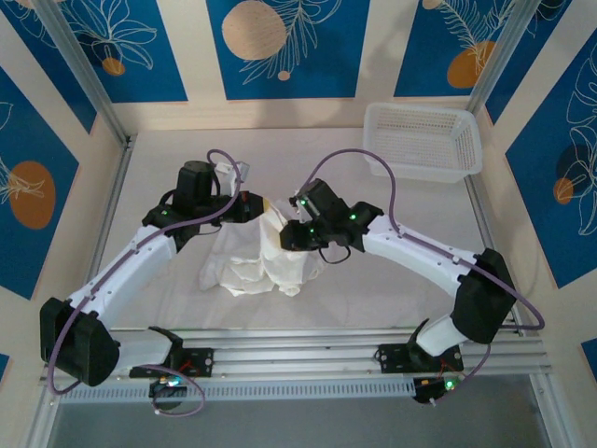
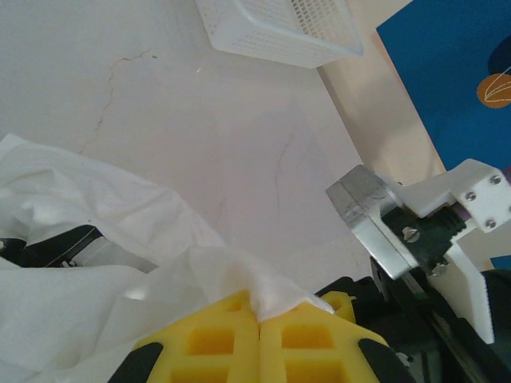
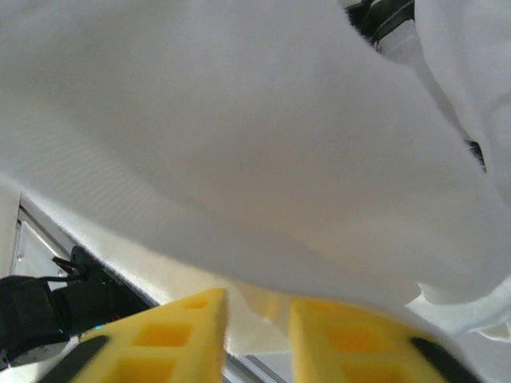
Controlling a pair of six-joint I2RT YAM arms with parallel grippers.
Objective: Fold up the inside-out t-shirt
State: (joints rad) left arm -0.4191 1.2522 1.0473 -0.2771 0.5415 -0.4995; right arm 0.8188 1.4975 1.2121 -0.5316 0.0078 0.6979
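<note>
**2 arms meet over a bunched shirt at mid-counter**

The inside-out t-shirt (image 1: 254,263) is a crumpled heap on the counter (image 1: 401,280), its top drawn up to where the 2 wrists meet. The rest hangs down towards the arm bases, so its long axis runs roughly far to near. The left gripper (image 2: 259,319) has its jaws pressed together on a small peak of white cloth. The right gripper (image 3: 257,319) shows a narrow gap between its jaws with cloth draped over them, and I cannot tell whether it pinches any. Both sit just beside each other at the shirt's raised far end, so spreading it probably means drawing the 2 holds apart sideways.
</note>
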